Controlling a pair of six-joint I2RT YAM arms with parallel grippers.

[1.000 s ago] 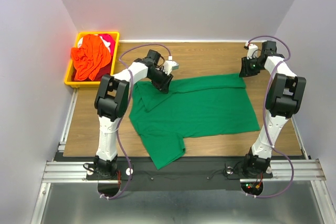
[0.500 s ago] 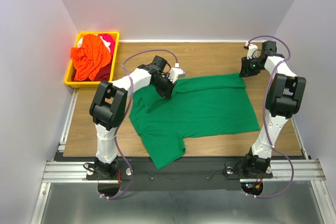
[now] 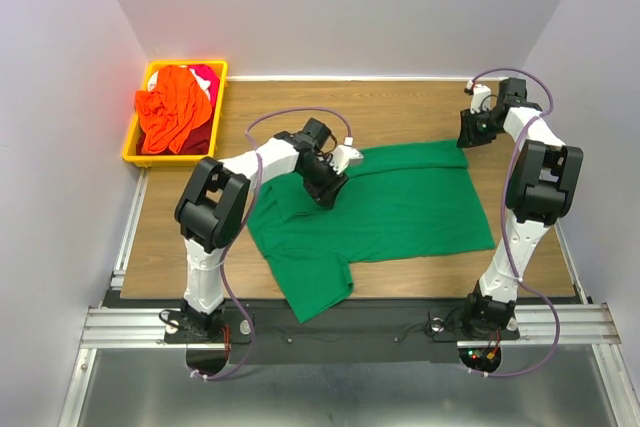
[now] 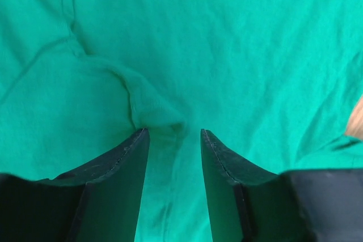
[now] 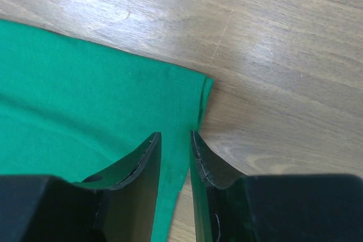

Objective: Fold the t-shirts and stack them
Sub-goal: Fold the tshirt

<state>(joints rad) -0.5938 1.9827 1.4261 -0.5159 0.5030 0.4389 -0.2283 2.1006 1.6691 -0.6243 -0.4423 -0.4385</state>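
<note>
The green t-shirt [image 3: 400, 207] is spread out on the wooden table [image 3: 400, 112], taking up most of its middle; one sleeve is seen reaching toward the near edge, and the far left part of the cloth is turned over onto the body in a loose fold. The left gripper [image 3: 328, 187] is set down on that turned-over part, near the far left of the shirt; in the left wrist view its dark fingers [image 4: 122, 162] are drawn in to a moderate gap, and a raised ridge of green cloth is seen running in from the upper left and ending bunched between the tips, but no part of the shirt is grasped there. The right gripper [image 3: 466, 135] is placed at the shirt's far right corner; in the right wrist view its fingers [image 5: 142, 162] are brought close together, with the hemmed edge of the cloth passing between them and bare wood shown just beside the corner, but the edge is not clenched. A yellow bin [image 3: 165, 158] is stood at the far left corner of the table, well apart from the green shirt; the orange t-shirt [image 3: 170, 107] is heaped crumpled inside it, and the red-pink t-shirt [image 3: 206, 75] is seen partly covered beneath and behind the orange one.
</note>
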